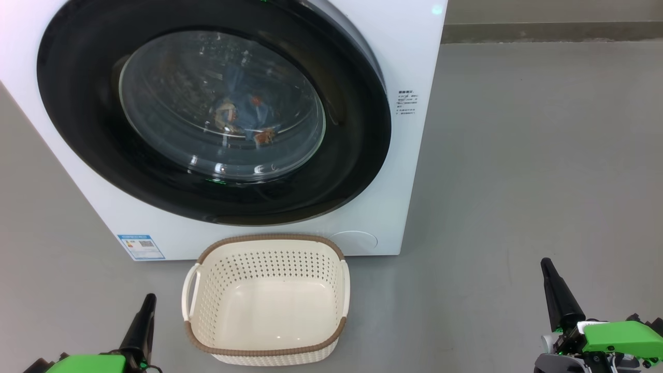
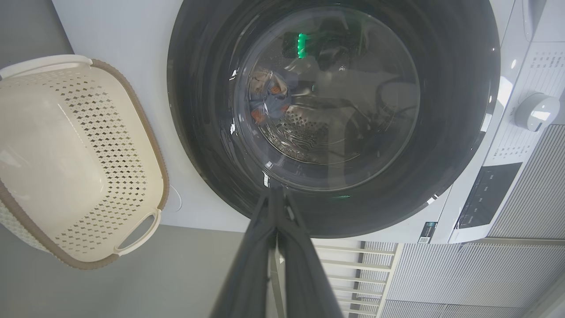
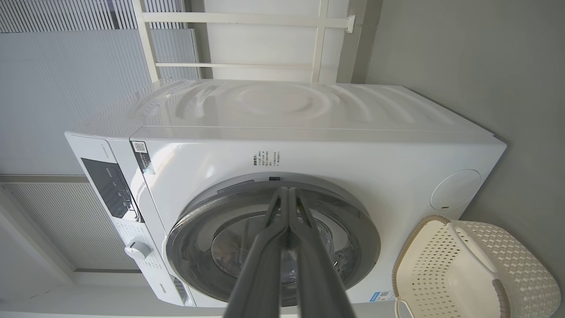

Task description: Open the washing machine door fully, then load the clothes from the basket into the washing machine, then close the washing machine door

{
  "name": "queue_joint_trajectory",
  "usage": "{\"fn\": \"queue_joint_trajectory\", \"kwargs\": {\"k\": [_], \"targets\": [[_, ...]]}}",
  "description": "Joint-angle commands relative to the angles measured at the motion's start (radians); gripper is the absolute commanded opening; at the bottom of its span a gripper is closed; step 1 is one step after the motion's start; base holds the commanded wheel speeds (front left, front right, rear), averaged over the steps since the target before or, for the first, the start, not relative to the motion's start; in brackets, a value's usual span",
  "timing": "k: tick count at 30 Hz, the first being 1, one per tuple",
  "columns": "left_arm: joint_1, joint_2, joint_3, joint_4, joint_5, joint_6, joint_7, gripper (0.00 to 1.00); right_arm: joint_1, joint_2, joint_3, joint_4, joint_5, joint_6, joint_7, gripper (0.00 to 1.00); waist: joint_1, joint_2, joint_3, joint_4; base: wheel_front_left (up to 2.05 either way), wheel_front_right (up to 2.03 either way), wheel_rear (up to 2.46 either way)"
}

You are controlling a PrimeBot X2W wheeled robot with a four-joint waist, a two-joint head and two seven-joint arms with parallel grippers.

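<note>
The washing machine stands in front of me, its round black-rimmed door slightly ajar. Through the glass I see light blue clothes with orange figures lying in the steel drum. The cream basket sits on the floor below the door with nothing inside. My left gripper is shut at the lower left, beside the basket. My right gripper is shut at the lower right, well away from the machine.
Grey floor stretches to the right of the machine. A control panel with a white dial runs along the machine's top. A slatted wall panel and a white frame stand behind the machine.
</note>
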Motion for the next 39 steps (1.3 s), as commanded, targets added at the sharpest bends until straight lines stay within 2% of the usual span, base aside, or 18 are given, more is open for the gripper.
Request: {"fn": "queue_joint_trajectory", "kwargs": {"k": [1, 39], "targets": [[-0.048, 0.013, 0.035, -0.028, -0.008, -0.002, 0.004, 0.0, -0.025, -0.003, 0.022, -0.03, 0.002, 0.002, 0.009, 0.0, 0.0, 0.0, 0.0, 0.0, 0.0, 0.0, 0.0], [-0.048, 0.013, 0.035, -0.028, -0.008, -0.003, 0.004, 0.0, -0.025, -0.003, 0.022, -0.03, 0.002, 0.002, 0.009, 0.0, 0.0, 0.0, 0.0, 0.0, 0.0, 0.0, 0.0]]}}
